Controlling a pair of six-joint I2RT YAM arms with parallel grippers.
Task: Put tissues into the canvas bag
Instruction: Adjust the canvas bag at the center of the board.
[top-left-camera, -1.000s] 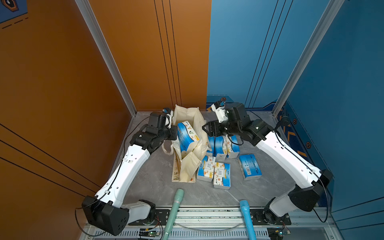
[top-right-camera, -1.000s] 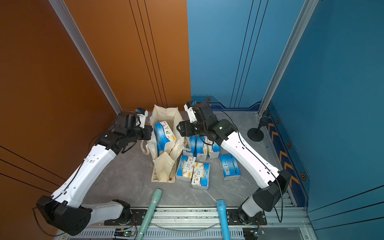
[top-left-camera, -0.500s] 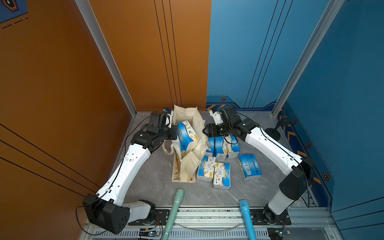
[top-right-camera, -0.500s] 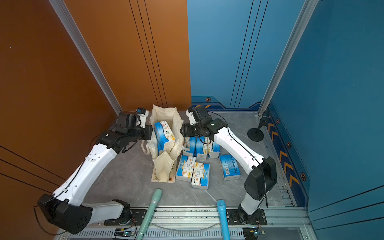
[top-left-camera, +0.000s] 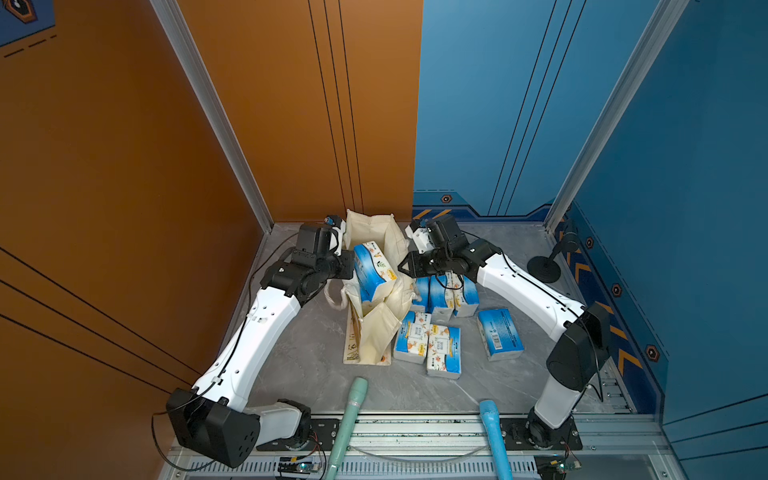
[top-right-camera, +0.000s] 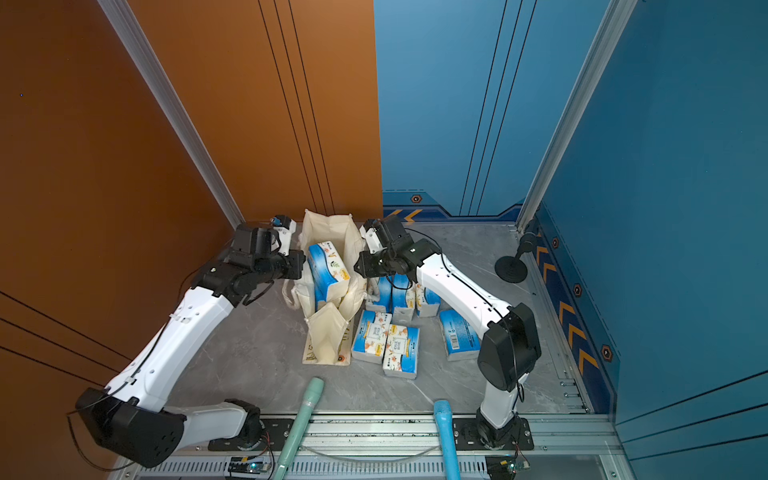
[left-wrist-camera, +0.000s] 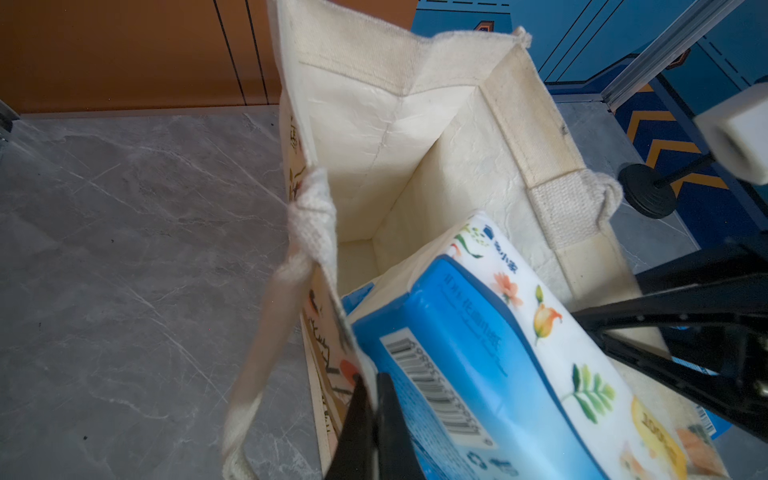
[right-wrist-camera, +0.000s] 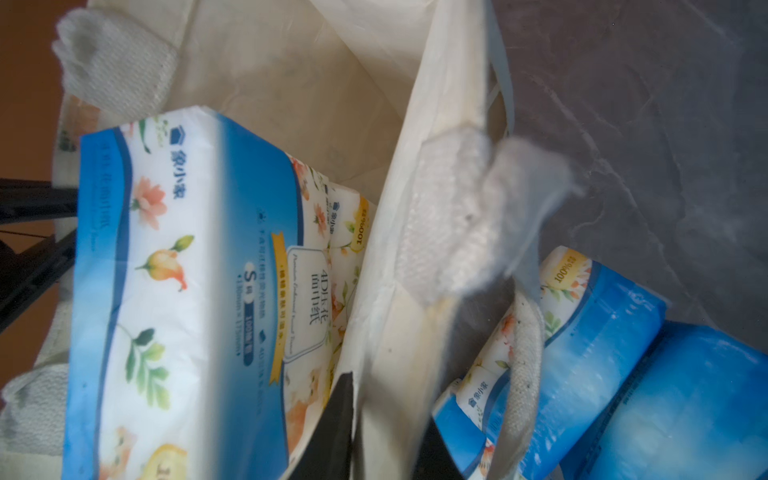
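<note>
Tissue pack (top-left-camera: 374, 270) in canvas bag (top-left-camera: 372, 338), between rim-pinching left tool (left-wrist-camera: 374, 384), right tool (right-wrist-camera: 386, 401).

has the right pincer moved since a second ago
Yes: the right pincer has shifted towards the canvas bag, away from the black stand.

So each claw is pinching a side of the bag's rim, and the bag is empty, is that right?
Not empty. The left wrist view shows a blue-and-white pack leaning inside the bag, its top poking above the rim. The rest holds: the left claw and the right claw each pinch a side of the rim.
</note>
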